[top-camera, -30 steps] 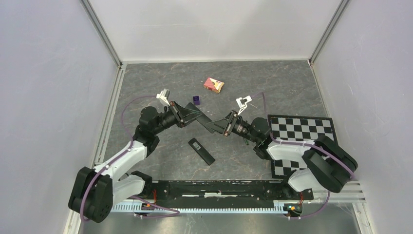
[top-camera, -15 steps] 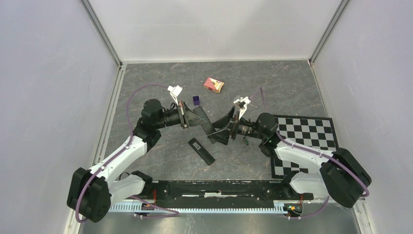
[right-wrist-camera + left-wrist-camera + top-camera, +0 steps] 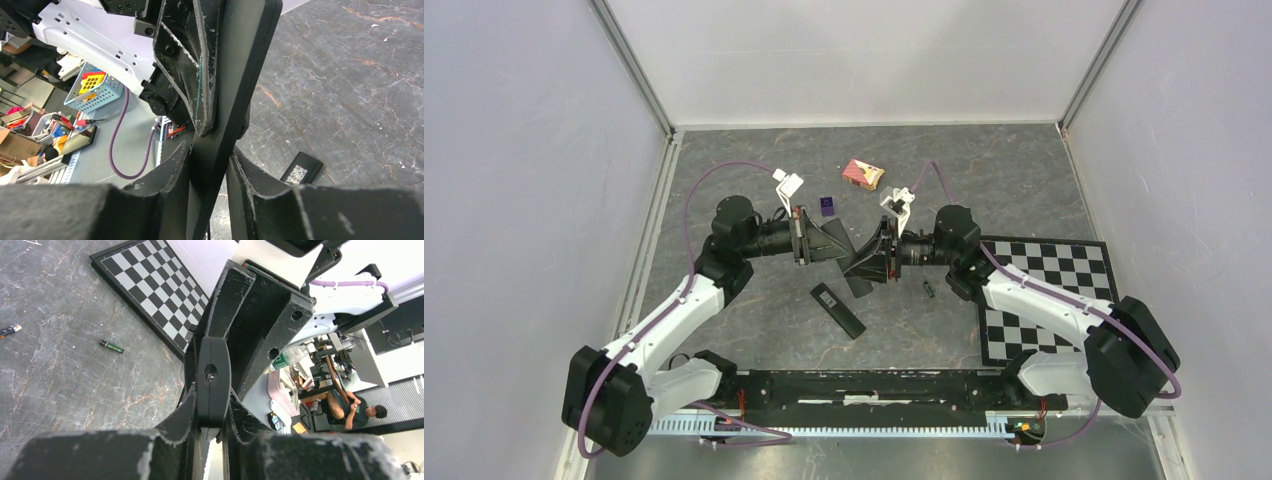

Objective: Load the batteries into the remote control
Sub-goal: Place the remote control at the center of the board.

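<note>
Robotics lab. Test cell: white panel walls on aluminium framing, with a calibration checkerboard at the right of the dark table. Wrist views show the room beyond: seated person, cluttered benches, blue basket, cardboard box.

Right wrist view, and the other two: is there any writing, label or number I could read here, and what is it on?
No words or numbers can be read anywhere.
Flat black bar lying loose: a pale square code pattern on its label, no legible letters.
Red-and-white box: print too small to read.
Dark green battery: markings too small to read.
</note>
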